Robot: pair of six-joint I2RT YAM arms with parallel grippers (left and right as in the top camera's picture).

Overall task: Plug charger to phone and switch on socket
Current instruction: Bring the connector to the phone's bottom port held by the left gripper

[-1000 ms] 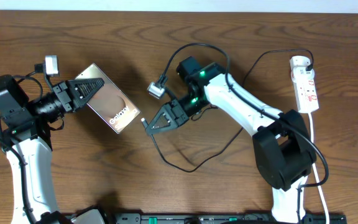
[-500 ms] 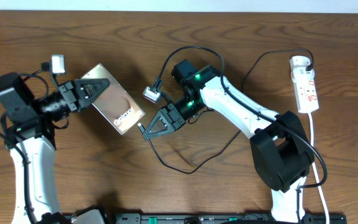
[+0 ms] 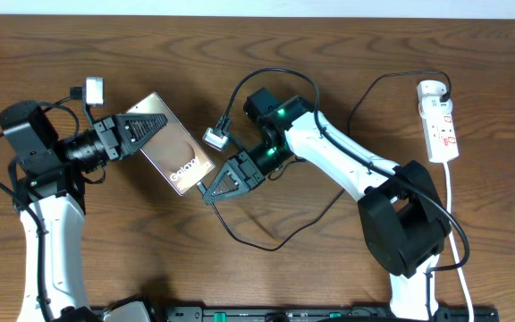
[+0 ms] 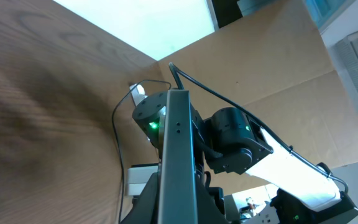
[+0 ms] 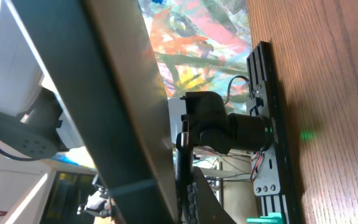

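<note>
Phone [image 3: 179, 156] in left hand [image 3: 150, 127]; charger [image 3: 266, 244] in right hand [image 3: 211, 190], tip alongside

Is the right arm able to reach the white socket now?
Probably, but not right away. The right gripper is shut on the charger beside the phone, far from the socket. Only the charger's loose cable lies between.

The phone [image 3: 175, 152] sits left of centre, between the left gripper [image 3: 153, 126] on its left and the right gripper [image 3: 209, 189] at its right corner. The socket [image 3: 440, 121] lies far right, and the charger [image 3: 266, 241] loops across the table [image 3: 150, 264] between them.
</note>
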